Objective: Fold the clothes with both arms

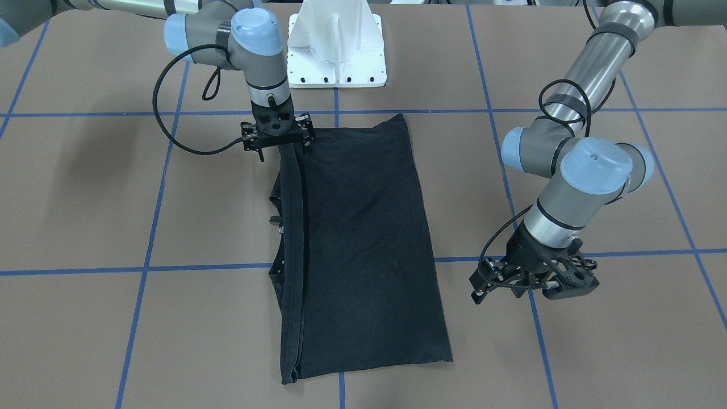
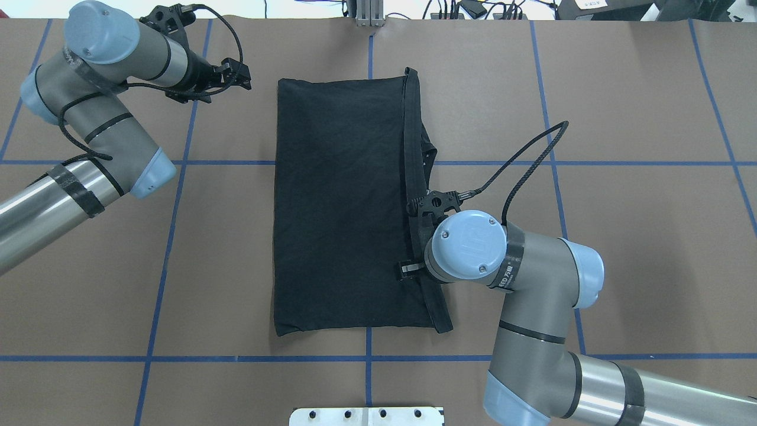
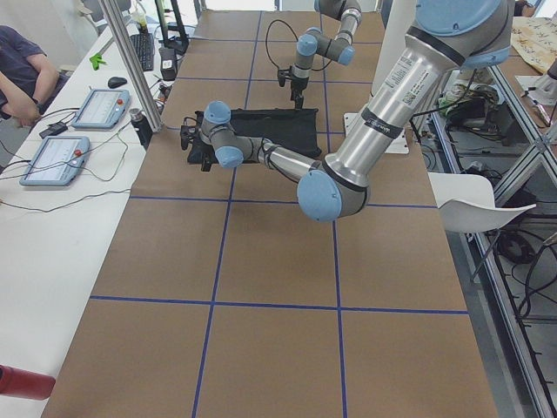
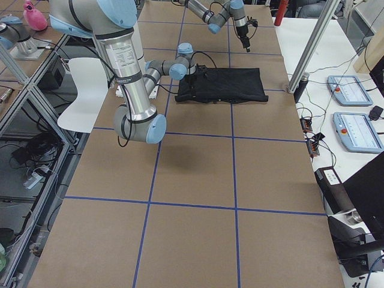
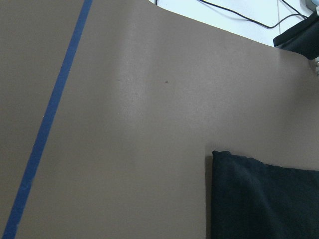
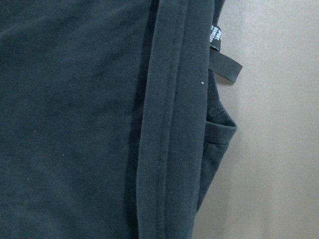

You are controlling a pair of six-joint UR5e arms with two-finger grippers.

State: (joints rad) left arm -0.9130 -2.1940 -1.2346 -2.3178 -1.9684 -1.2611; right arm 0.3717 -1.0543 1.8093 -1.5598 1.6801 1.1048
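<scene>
On the worktop (image 2: 621, 236), the T-shirt (image 2: 343, 201) lies folded lengthwise. The left gripper (image 2: 236, 74) has its jaws spread and empty, while the right gripper (image 1: 285, 145) sits at the shirt's long edge, jaws also spread. Next, probably, both grip one end for a crosswise fold.

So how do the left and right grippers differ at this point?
Place: the right gripper is over the banded edge of the black T-shirt; the left gripper is off the cloth, over bare table beside a far corner. Pose: the right gripper points straight down; the left gripper is tilted toward sideways. Wrist views: the right's is filled with cloth, the left's shows mostly table. Both are black two-finger grippers; both are open.
</scene>
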